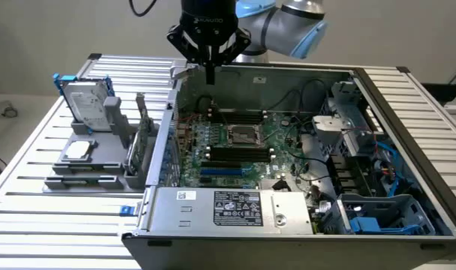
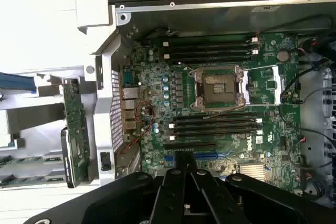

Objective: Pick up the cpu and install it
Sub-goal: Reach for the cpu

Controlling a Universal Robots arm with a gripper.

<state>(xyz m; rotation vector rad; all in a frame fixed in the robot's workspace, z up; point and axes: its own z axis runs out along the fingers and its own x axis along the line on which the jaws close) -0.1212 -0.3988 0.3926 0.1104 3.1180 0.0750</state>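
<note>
The cpu (image 1: 77, 149), a small pale silvery square, lies flat on a grey holder (image 1: 85, 164) on the slatted table, at the exterior view's left of the open computer case (image 1: 288, 169). My gripper (image 1: 210, 77) hangs above the inside of the case, well away from the cpu, its black fingers (image 2: 176, 182) pressed together with nothing between them. Below it the green motherboard (image 2: 262, 124) shows its cpu socket (image 1: 243, 135) (image 2: 219, 88), with the metal frame around a dark, bare middle.
A silver hard drive in a blue bracket (image 1: 89, 104) stands upright behind the cpu holder. A green card (image 2: 76, 129) stands on edge beside the case wall. Black memory slots (image 2: 210, 51) flank the socket. Cables and a blue drive cage (image 1: 378, 216) crowd the case's right side.
</note>
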